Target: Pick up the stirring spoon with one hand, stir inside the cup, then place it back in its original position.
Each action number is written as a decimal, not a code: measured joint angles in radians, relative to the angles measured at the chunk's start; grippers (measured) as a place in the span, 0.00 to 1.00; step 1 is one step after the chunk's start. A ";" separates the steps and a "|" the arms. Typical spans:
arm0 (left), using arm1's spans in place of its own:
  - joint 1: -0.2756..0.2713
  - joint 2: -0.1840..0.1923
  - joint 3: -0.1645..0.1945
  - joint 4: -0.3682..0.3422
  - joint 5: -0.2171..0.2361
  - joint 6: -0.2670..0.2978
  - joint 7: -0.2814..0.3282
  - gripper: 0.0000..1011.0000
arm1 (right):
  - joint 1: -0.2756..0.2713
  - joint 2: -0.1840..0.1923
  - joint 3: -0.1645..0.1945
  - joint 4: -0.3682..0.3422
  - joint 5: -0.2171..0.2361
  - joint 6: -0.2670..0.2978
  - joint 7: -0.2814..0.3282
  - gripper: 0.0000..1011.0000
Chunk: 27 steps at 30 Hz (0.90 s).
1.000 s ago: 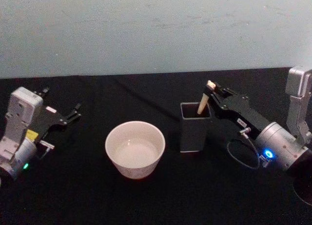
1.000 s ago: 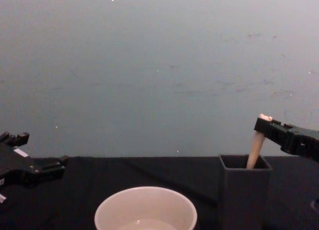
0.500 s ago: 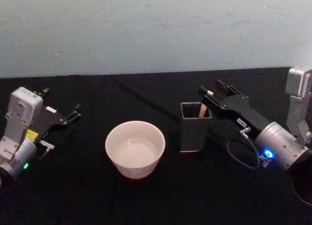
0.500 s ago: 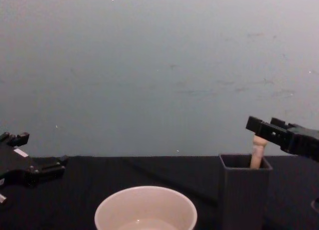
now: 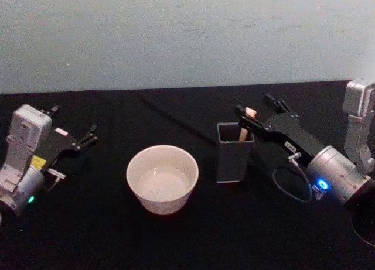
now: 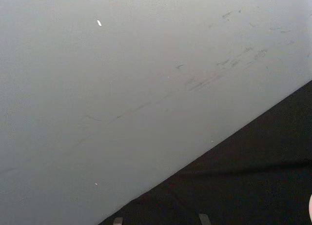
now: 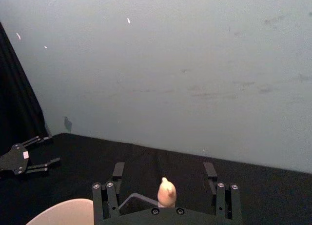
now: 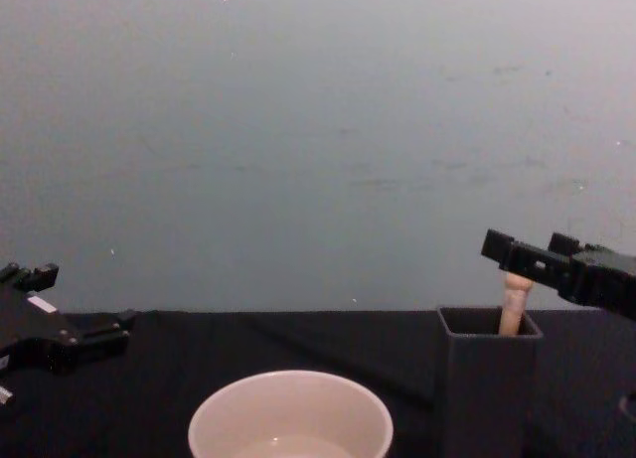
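The stirring spoon [image 5: 246,125] stands in the dark grey square holder [image 5: 234,159], its beige bear-head handle [image 8: 514,304] sticking up above the rim. My right gripper [image 5: 254,104] hovers just over the holder, open. In the right wrist view its fingers [image 7: 117,170] are spread wide on either side of the spoon's head [image 7: 166,191] without touching it. The round cream cup [image 5: 162,179] sits to the left of the holder. At the far left my left gripper [image 5: 75,119] is parked, open and holding nothing.
Black cloth [image 5: 117,235] covers the table, and a pale blue-grey wall [image 5: 187,36] stands behind it. A dark cable [image 5: 293,188] loops beside the right arm. There is open cloth in front of the cup and the holder.
The spoon has dropped deeper into the holder. My right gripper, which was shut on its handle, has opened and let it go. The left arm has not moved.
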State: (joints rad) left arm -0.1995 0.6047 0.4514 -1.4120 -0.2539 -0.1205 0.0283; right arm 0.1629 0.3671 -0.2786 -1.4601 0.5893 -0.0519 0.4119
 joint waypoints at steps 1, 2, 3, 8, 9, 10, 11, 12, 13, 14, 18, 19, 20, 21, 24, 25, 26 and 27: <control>0.000 0.000 0.000 0.000 0.000 0.000 0.000 0.99 | 0.000 0.000 0.000 -0.004 -0.008 -0.011 -0.002 0.99; 0.000 0.000 0.000 0.000 0.000 0.000 0.000 0.99 | 0.000 0.000 0.000 -0.004 -0.008 -0.011 -0.002 0.99; 0.000 0.000 0.000 0.000 0.000 0.000 0.000 0.99 | 0.000 -0.002 0.002 -0.010 -0.017 -0.028 -0.006 0.99; 0.000 0.000 0.000 0.000 0.000 0.000 0.000 0.99 | -0.010 -0.016 0.030 -0.038 -0.053 -0.087 -0.050 0.99; 0.000 0.000 0.000 0.000 0.000 0.000 0.000 0.99 | -0.016 -0.024 0.043 -0.048 -0.081 -0.108 -0.088 0.99; 0.000 0.000 0.000 0.000 0.000 0.000 0.000 0.99 | -0.020 -0.028 0.050 -0.054 -0.099 -0.116 -0.110 0.99; 0.000 0.000 0.000 0.000 0.000 0.000 0.000 0.99 | -0.023 -0.032 0.054 -0.057 -0.113 -0.122 -0.128 0.99; 0.000 0.000 0.000 0.000 0.000 0.000 0.000 0.99 | -0.027 -0.036 0.060 -0.062 -0.131 -0.127 -0.154 0.99; 0.000 0.000 0.000 0.000 0.000 0.000 0.000 0.99 | -0.034 -0.045 0.071 -0.068 -0.167 -0.133 -0.203 0.99; 0.000 0.000 0.000 0.000 0.000 0.000 0.000 0.99 | -0.037 -0.048 0.075 -0.070 -0.187 -0.133 -0.227 0.99; 0.000 0.000 0.000 0.000 0.000 0.000 0.000 0.99 | -0.055 -0.071 0.090 -0.064 -0.296 -0.112 -0.355 0.99; 0.000 0.000 0.000 0.000 0.000 0.000 0.000 0.99 | -0.058 -0.076 0.093 -0.058 -0.306 -0.107 -0.370 0.99; 0.000 0.000 0.000 0.000 0.000 0.000 0.000 0.99 | -0.063 -0.086 0.096 -0.045 -0.320 -0.096 -0.393 0.99; 0.000 0.000 0.000 0.000 0.000 0.000 0.000 0.99 | -0.063 -0.086 0.096 -0.045 -0.320 -0.096 -0.393 0.99; 0.000 0.000 0.000 0.000 0.000 0.000 0.000 0.99 | -0.073 -0.103 0.102 -0.014 -0.336 -0.075 -0.417 0.99; 0.000 0.000 0.000 0.000 0.000 0.000 0.000 0.99 | -0.077 -0.112 0.103 0.000 -0.339 -0.067 -0.421 0.99; 0.000 0.000 0.000 0.000 0.000 0.000 0.000 0.99 | -0.079 -0.116 0.104 0.006 -0.340 -0.063 -0.422 0.99; 0.000 0.000 0.000 0.000 0.000 0.000 0.000 0.99 | -0.081 -0.119 0.106 0.013 -0.340 -0.059 -0.423 0.99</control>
State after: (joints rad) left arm -0.1995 0.6047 0.4514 -1.4119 -0.2539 -0.1205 0.0283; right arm 0.0821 0.2477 -0.1729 -1.4472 0.2497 -0.1112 -0.0110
